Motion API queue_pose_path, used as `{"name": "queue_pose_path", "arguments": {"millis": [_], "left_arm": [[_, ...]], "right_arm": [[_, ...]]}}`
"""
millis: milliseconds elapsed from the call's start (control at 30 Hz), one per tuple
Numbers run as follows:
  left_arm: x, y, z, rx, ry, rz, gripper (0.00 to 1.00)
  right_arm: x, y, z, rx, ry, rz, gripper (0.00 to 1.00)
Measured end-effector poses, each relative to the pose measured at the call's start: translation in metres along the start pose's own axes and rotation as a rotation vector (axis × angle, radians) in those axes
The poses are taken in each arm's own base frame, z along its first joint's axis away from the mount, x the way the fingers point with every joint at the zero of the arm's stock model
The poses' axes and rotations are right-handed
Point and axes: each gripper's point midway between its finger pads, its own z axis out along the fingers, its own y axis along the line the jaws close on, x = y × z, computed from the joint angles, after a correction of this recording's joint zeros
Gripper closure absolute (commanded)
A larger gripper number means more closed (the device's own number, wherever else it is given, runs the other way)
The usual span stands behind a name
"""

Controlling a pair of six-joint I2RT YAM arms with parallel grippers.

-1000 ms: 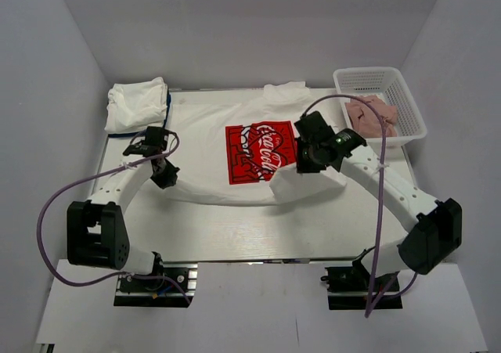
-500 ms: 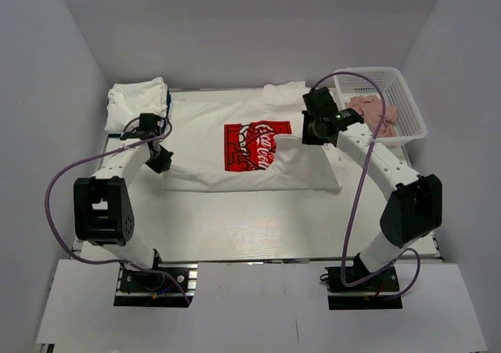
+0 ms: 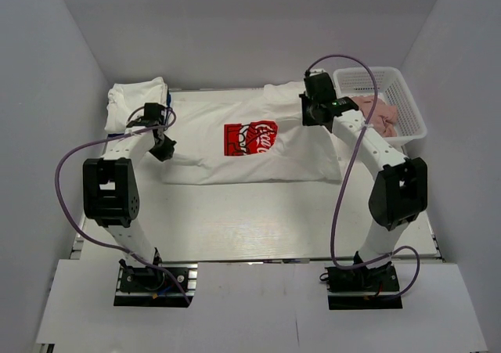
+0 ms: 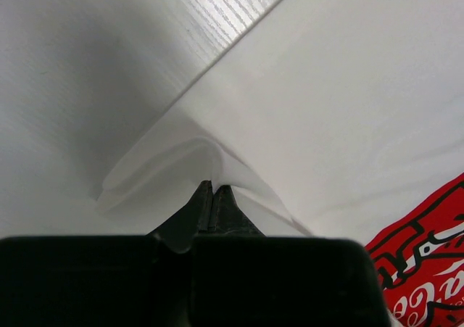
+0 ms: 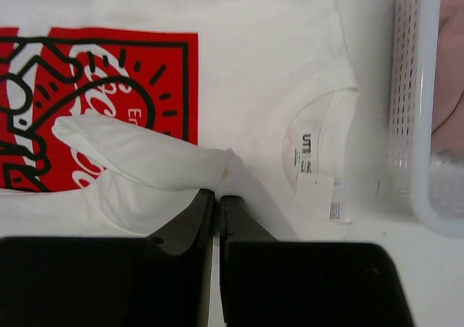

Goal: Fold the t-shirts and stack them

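White cotton t-shirt with a red square chest print point(image 3: 258, 165) lay across the pale wooden table point(image 3: 235, 228), its near half doubled over toward the far side, I judged to halve its width before it joined the folded white bundle point(image 3: 135, 102) at the far left corner. A white plastic mesh basket point(image 3: 368, 73) stood far right. My left pincer point(image 3: 163, 148) was clenched on the shirt's left folded edge and my right pincer point(image 3: 313, 110) on fabric just beside the collar, probably to keep the fold straight.

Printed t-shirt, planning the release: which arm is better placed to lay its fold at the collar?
Likely right: right gripper pinches the t-shirt beside its collar; left gripper pinches short of it.
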Motion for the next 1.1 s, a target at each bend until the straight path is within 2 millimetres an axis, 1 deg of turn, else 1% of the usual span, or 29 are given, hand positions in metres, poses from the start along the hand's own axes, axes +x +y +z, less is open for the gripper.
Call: {"name": "queue_pose_path", "arguments": {"millis": [67, 133, 233, 367, 467, 600, 700, 733, 767, 800, 833, 867, 900, 933, 967, 1000, 1100], "left_arm": [[-0.003, -0.001, -0.001, 0.001, -0.009, -0.002, 1.0], [-0.006, 0.0, -0.001, -0.006, -0.02, -0.005, 1.0], [-0.008, 0.001, 0.0, -0.011, -0.027, -0.006, 1.0], [-0.012, -0.003, 0.002, -0.01, -0.035, -0.009, 1.0], [-0.018, -0.009, 0.008, -0.01, -0.046, -0.01, 1.0], [-0.023, -0.015, 0.019, -0.015, -0.056, -0.012, 1.0], [-0.024, -0.02, 0.033, -0.034, -0.045, -0.006, 1.0], [-0.024, -0.021, 0.04, -0.043, -0.039, -0.003, 1.0], [-0.023, -0.023, 0.046, -0.051, -0.032, 0.0, 0.97], [-0.022, -0.023, 0.053, -0.06, -0.024, 0.004, 0.77], [-0.021, -0.024, 0.058, -0.066, -0.013, 0.013, 0.61], [-0.021, -0.024, 0.062, -0.072, -0.003, 0.018, 0.42], [-0.023, -0.026, 0.063, -0.069, 0.003, 0.025, 0.14], [-0.028, -0.031, 0.061, -0.059, 0.0, 0.024, 0.0], [-0.034, -0.036, 0.06, -0.05, -0.006, 0.023, 0.0], [-0.041, -0.042, 0.056, -0.036, -0.016, 0.022, 0.0], [-0.053, -0.049, 0.046, -0.014, -0.034, 0.025, 0.0]], "right_arm": [[-0.014, 0.001, 0.003, -0.012, -0.031, -0.012, 1.0], [-0.023, 0.002, 0.006, -0.023, -0.047, -0.02, 1.0], [-0.028, 0.002, 0.015, -0.032, -0.05, -0.029, 1.0], [-0.021, 0.001, 0.034, -0.033, -0.02, -0.033, 1.0], [-0.015, -0.002, 0.053, -0.025, 0.012, -0.029, 1.0], [-0.004, -0.007, 0.076, -0.008, 0.052, -0.008, 1.0], [0.004, -0.015, 0.09, 0.023, 0.074, 0.028, 1.0], [0.006, -0.017, 0.095, 0.031, 0.08, 0.042, 0.88], [0.007, -0.019, 0.099, 0.037, 0.083, 0.055, 0.86], [0.008, -0.021, 0.105, 0.045, 0.085, 0.066, 0.86], [0.009, -0.023, 0.11, 0.048, 0.087, 0.073, 0.73], [0.009, -0.024, 0.116, 0.051, 0.084, 0.081, 0.64], [0.008, -0.025, 0.121, 0.053, 0.083, 0.086, 0.6], [0.007, -0.026, 0.125, 0.053, 0.084, 0.085, 0.56], [0.003, -0.026, 0.129, 0.049, 0.077, 0.085, 0.25], [-0.003, -0.026, 0.132, 0.045, 0.068, 0.088, 0.1], [-0.018, -0.026, 0.128, 0.033, 0.039, 0.077, 0.1]]}}
